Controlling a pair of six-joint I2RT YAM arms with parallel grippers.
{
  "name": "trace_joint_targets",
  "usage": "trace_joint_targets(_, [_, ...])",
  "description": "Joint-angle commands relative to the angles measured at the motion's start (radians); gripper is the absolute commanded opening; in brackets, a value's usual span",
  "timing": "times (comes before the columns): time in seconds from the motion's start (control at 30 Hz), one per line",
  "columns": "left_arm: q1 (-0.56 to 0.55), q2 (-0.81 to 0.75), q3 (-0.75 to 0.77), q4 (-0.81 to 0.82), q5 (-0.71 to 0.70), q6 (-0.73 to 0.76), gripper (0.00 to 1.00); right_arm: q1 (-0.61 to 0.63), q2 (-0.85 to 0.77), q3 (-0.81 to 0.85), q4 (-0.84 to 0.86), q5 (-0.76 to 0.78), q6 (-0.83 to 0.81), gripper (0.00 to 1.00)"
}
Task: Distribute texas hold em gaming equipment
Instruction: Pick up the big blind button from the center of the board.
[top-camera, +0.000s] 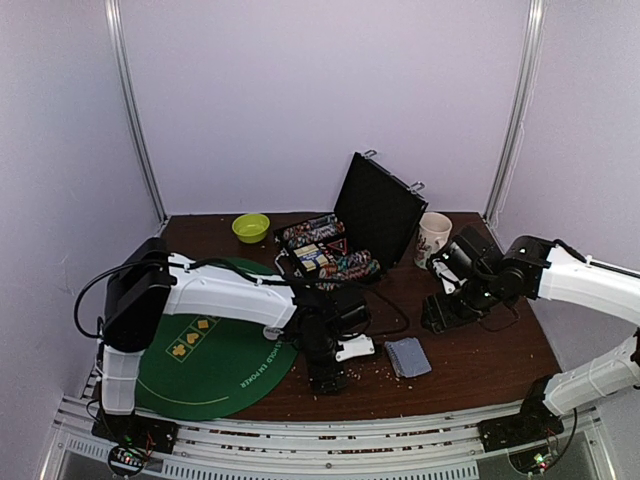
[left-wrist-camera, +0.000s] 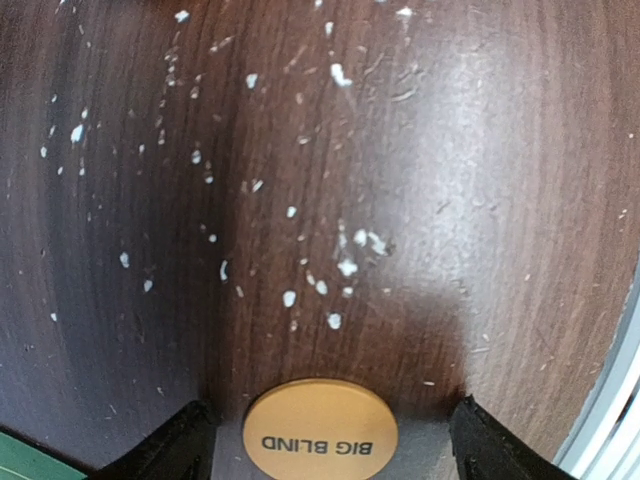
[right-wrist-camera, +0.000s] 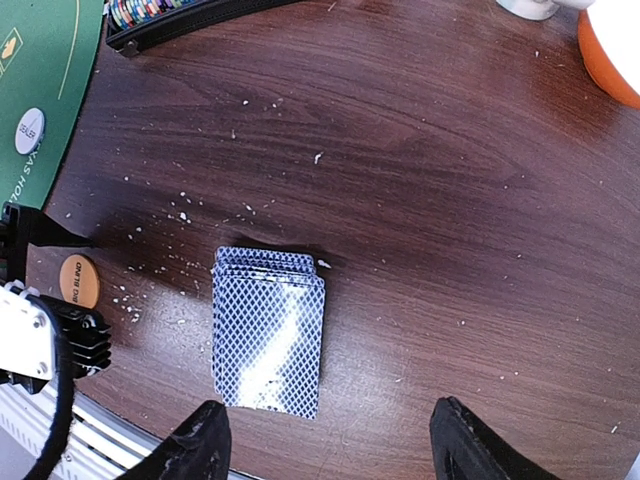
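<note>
place: robot lab cell | evidence: white enclosure walls (top-camera: 300, 90), aluminium rail (top-camera: 330, 437)

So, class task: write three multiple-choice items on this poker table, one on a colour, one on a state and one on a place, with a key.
1. The BIG BLIND disc is:
A white; B blue; C tan-orange.

2. The left gripper is:
A shut on the disc; B open, its fingers on either side of the disc; C shut and empty.

3. The white dealer disc lies:
A on the green mat; B on bare wood; C off the table.

Key:
1 C: the left wrist view shows a tan-orange face with dark lettering.
2 B: the left wrist view shows both fingers standing well apart from the disc's rim.
3 A: the right wrist view shows green all round the disc.
</note>
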Motion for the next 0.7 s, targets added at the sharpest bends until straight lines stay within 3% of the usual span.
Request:
trace_joint_targets(0.0, [0.008,0.034,0.025,-0.043,-0.050,-0.004,0.84,-0.004,0.003,-0.013,-0.001,-0.011,-0.015,0.71])
trace_joint_targets(0.37, [0.014,0.018,-0.025,-0.059,-0.046,-0.003,0.58,-0.005,0.008,-0.021,0.016,-0.038,-0.020,0.71])
trace_joint_targets(0.67, [0.016,-0.014,-0.025,-0.043,-0.060,-0.002,0.50,-0.004,0.006,-0.016,0.017,-0.047,-0.023,0.71])
